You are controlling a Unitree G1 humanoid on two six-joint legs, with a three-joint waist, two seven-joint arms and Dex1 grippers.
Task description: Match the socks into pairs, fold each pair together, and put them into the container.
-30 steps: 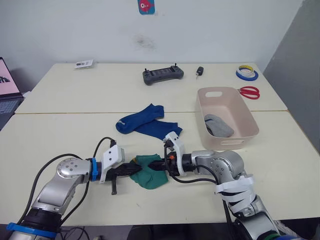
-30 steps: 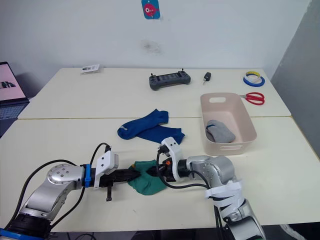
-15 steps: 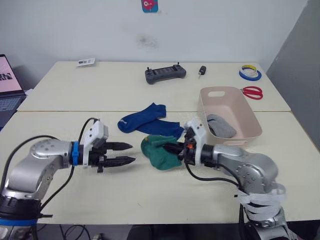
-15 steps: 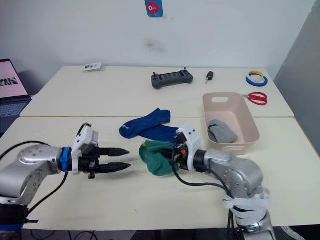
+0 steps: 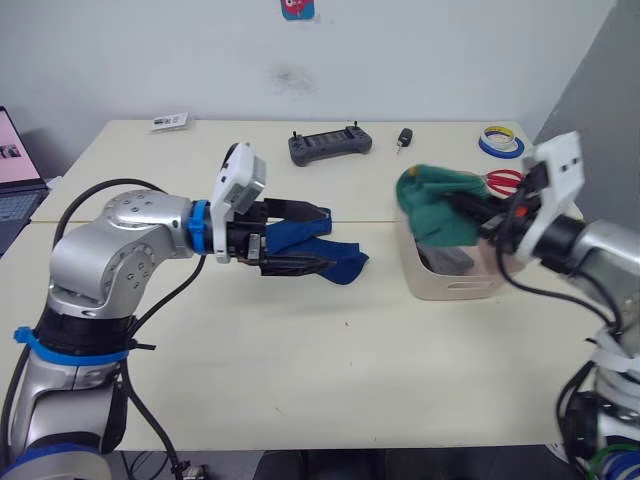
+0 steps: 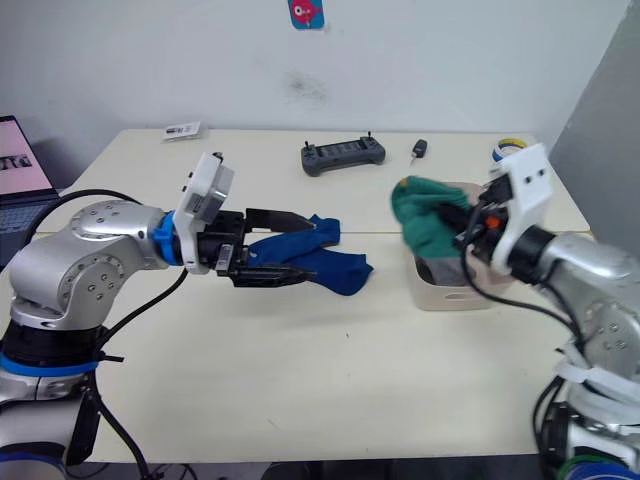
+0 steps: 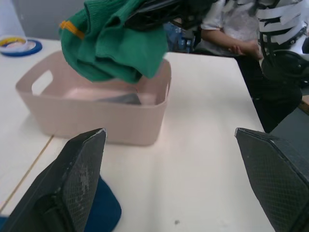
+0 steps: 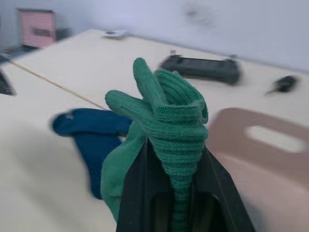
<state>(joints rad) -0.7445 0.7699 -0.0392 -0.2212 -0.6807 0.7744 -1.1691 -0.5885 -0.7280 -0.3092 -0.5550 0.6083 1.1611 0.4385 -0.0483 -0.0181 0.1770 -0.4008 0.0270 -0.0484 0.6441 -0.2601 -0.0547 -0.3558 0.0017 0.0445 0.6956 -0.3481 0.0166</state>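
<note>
The right claw (image 5: 478, 213), clamped on the bunched green knitted sock pair (image 5: 437, 206), hangs over the beige-pink plastic tub's (image 5: 460, 283) opening; releasing here could spill them onto the desk (image 5: 330, 380); left claw (image 5: 312, 238) gapes, empty

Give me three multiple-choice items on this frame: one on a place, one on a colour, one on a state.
1. Where are the green socks?
A. flat on the table
B. held above the tub
C. beside the laptop

2. What colour are the socks lying on the table?
A. blue
B. red
C. white

3. The left pincer is:
A. shut on a sock
B. open, holding nothing
C. inside the tub

Key: B, the right pincer holds the green socks over the tub; A, the blue socks lie there; B, the left pincer has its fingers spread.
</note>
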